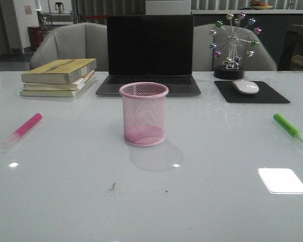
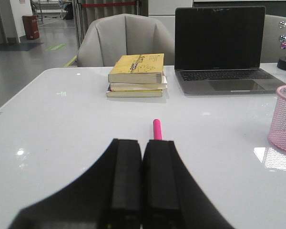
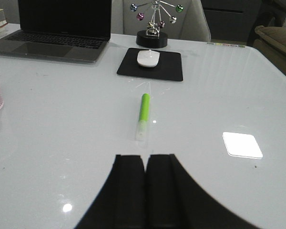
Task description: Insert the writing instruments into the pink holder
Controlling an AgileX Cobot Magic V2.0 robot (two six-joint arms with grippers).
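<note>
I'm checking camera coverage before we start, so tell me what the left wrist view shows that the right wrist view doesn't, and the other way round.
Only the left wrist view shows the pink marker, lying just beyond the shut left gripper, and the full stack of yellow books.

Only the right wrist view shows the green marker, ahead of the shut right gripper, plus the white mouse on its black mouse pad.

Both show the laptop, a part of the pink holder, and the white table.
</note>
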